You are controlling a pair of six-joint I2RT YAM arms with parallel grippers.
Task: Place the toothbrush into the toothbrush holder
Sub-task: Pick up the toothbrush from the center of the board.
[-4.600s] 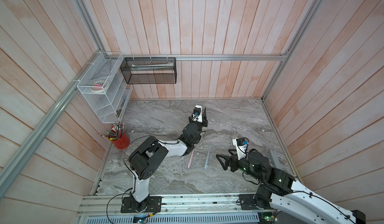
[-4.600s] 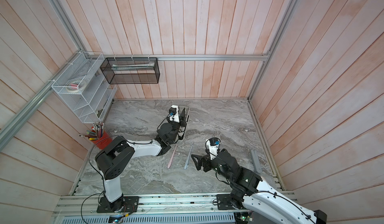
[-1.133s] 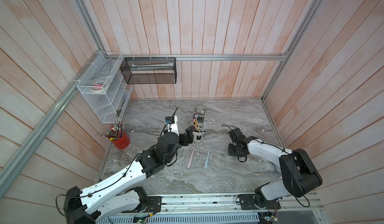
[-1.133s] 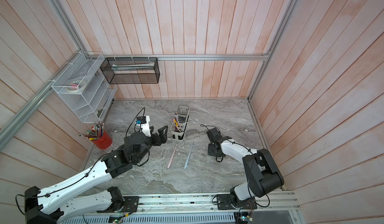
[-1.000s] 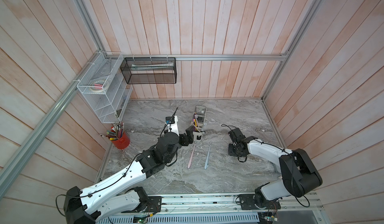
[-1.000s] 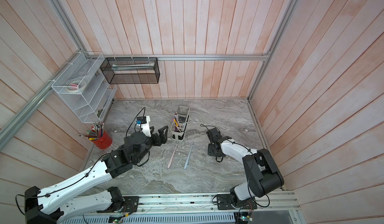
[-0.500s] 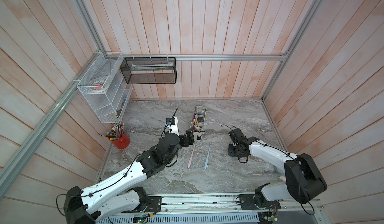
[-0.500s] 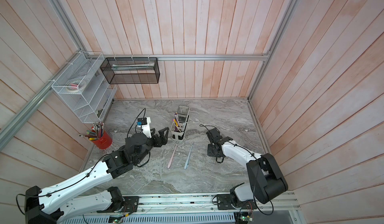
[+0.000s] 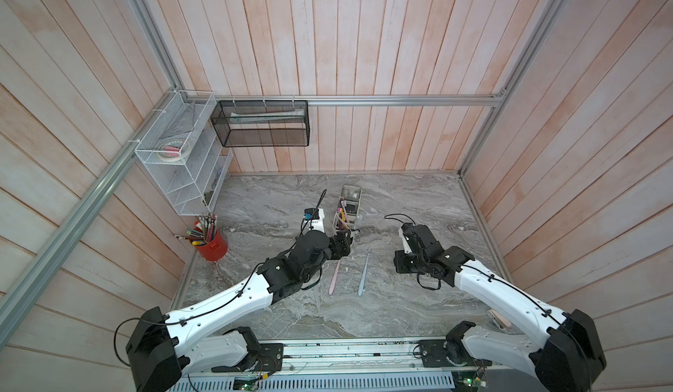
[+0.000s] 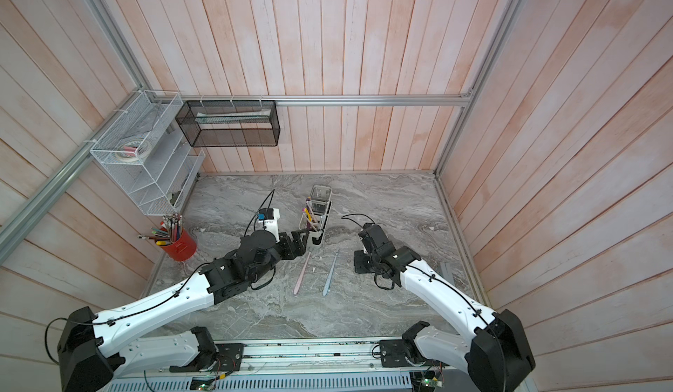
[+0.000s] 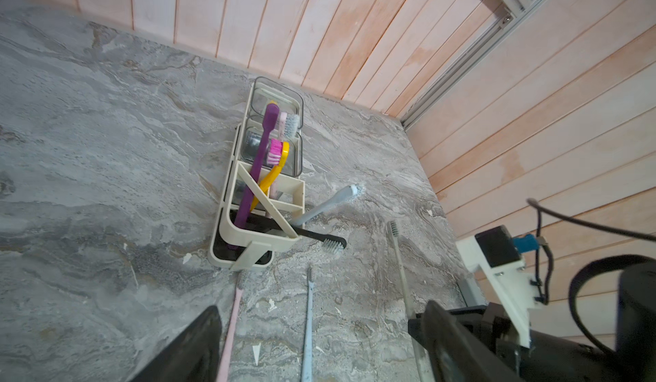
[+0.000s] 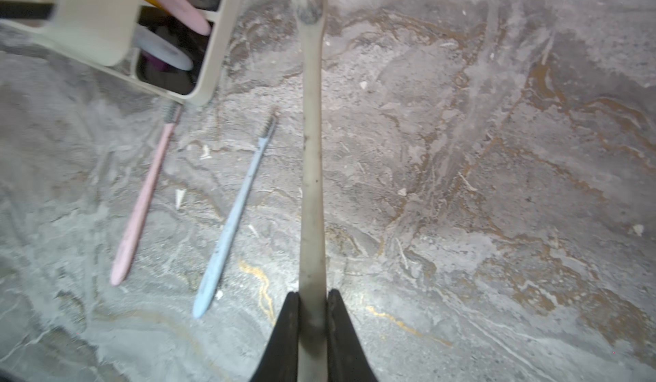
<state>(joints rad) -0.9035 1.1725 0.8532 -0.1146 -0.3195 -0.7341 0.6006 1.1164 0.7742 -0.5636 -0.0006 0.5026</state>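
Right gripper (image 12: 312, 293) is clamped narrow on the handle end of a beige-grey toothbrush (image 12: 312, 149). The brush sticks straight out ahead of the jaws, and its bristle head is blurred at the far end. In the left wrist view the toothbrush runs over the table (image 11: 88, 131) beside the toothbrush holder (image 11: 259, 252), apart from it and not in any compartment. Can't tell if it's lifted clear of the table or resting on it.

Left gripper (image 9: 344, 246) is spread wide and holds nothing. It sits just beside the near end of the holder in both top views.

The holder is cream and stands upright mid-table. A purple brush (image 11: 261, 149) and a yellow brush (image 11: 269, 181) stand in it. A grey brush (image 11: 326, 204) leans out over one side. A black brush (image 11: 319, 238) pokes out low on that side, bristles down by the table.

A pink toothbrush (image 12: 142, 199) and a blue toothbrush (image 12: 234, 217) lie flat side by side between the two grippers, not touching. The pink one's head is just beside the holder's near corner.

A red cup (image 9: 213, 248) of pens stands by the left wall, well apart. A white wire rack (image 9: 174, 175) hangs above it, and a black mesh basket (image 9: 262, 128) is on the back wall.
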